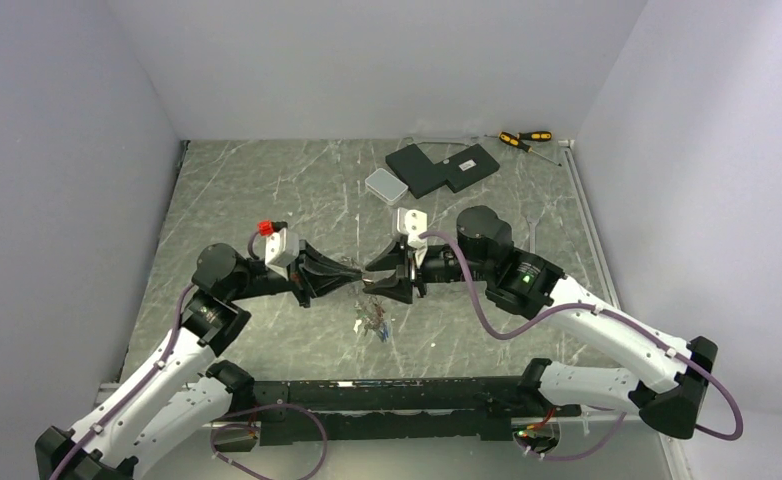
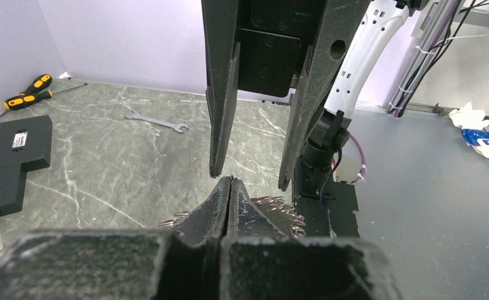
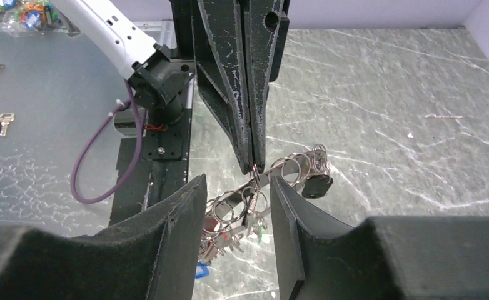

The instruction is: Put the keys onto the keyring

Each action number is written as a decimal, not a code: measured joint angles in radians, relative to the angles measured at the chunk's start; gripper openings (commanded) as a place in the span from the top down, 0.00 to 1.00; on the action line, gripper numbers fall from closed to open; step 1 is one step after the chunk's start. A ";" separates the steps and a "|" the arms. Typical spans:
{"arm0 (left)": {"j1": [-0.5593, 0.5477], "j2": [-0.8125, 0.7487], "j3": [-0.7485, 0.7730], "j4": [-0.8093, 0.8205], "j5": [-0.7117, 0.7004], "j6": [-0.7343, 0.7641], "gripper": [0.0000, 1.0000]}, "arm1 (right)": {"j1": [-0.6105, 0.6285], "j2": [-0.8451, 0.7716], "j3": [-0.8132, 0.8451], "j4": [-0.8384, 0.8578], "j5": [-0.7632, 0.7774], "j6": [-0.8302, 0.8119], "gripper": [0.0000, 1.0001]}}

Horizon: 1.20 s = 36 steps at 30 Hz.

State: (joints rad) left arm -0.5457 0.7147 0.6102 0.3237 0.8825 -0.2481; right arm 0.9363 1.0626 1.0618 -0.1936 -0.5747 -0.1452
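The left claw [image 3: 252, 164] is clamped shut, tips touching the keyring [image 3: 294, 166]; a pinch is unclear. Only the right wrist view resolves the keys [image 3: 228, 217] bunched beside the keyring, between the right claw's [image 3: 236, 184] parted fingers, gripping nothing.

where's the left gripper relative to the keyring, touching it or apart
Touching. The right wrist view shows the left gripper shut, its tips pinched onto the metal edge of the keyring, with no gap between them.
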 measured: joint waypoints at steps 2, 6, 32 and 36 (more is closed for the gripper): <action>0.003 0.000 -0.003 0.011 0.002 -0.008 1.00 | 0.000 0.005 -0.001 0.011 -0.010 0.005 0.59; 0.006 0.000 -0.009 0.035 0.005 -0.027 1.00 | 0.000 0.012 -0.003 0.024 -0.013 0.010 0.62; 0.039 -0.015 -0.050 0.189 0.040 -0.114 1.00 | -0.038 0.040 -0.024 0.069 -0.105 0.027 0.72; 0.041 -0.015 -0.050 0.189 0.040 -0.115 1.00 | -0.039 0.049 -0.024 0.076 -0.117 0.034 0.73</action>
State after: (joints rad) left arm -0.5049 0.6998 0.5602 0.5129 0.9230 -0.3634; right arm 0.8978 1.1118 1.0382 -0.1173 -0.6922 -0.1112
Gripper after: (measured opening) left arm 0.010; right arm 0.277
